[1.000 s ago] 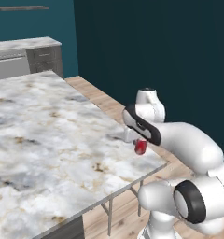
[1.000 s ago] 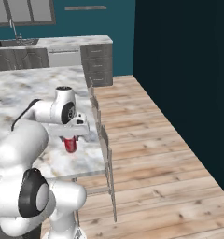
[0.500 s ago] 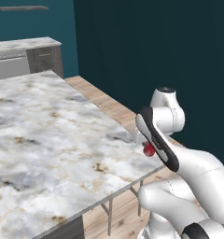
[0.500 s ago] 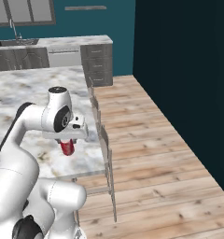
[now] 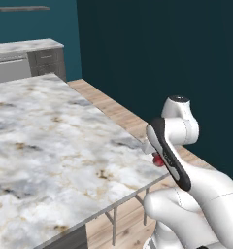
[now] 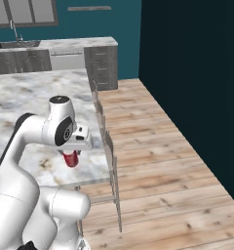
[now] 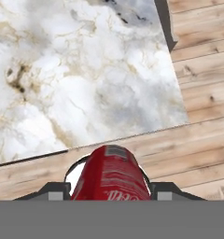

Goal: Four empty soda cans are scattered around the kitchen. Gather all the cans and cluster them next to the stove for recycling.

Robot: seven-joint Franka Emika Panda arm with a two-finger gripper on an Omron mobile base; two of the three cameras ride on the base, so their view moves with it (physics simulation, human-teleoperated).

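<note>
You have a red soda can (image 7: 113, 175) clamped in the gripper (image 7: 112, 190): in the hand view the jaws sit tight against its two sides, and the can fills the space between them, pointing away from the camera. In the right base view the soda can (image 6: 70, 158) hangs below the hand, over the near corner of the marble table (image 6: 21, 93), close to the table's edge. From the left base view you see just a sliver of red (image 5: 158, 161) behind the forearm, just off the table (image 5: 50, 146) corner. The hand view looks down on the marble top, with the edge of the slab crossing the frame and the plank wood floor (image 7: 202, 88) beyond it. At the far wall you can make out a grey counter with drawers (image 6: 102, 63) and a sink faucet (image 6: 14, 31).
</note>
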